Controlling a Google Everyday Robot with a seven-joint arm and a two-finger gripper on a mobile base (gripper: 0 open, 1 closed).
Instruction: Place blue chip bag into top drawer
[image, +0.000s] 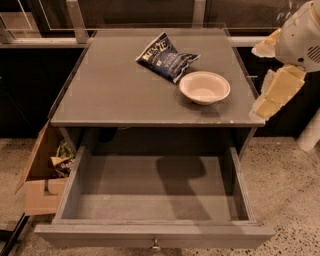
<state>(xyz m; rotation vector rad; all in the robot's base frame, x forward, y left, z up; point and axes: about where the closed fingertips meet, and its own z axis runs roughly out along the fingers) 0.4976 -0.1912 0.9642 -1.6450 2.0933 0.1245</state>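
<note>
The blue chip bag (167, 57), dark navy with white lettering, lies flat on the back middle of the grey cabinet top (115, 90). The top drawer (150, 200) is pulled fully open below the top, and nothing lies inside it. Its small metal knob (156, 245) shows at the bottom edge. My gripper (257, 80) hangs at the right edge of the cabinet, to the right of the bag and the bowl. Its two yellowish fingers (275, 92) stand apart with nothing between them.
A white bowl (204, 87) sits on the top just right of the bag, between it and the gripper. A brown cardboard box (42, 175) with crumpled wrappers (61, 159) stands on the floor to the left of the drawer. A railing (75, 22) runs behind the cabinet.
</note>
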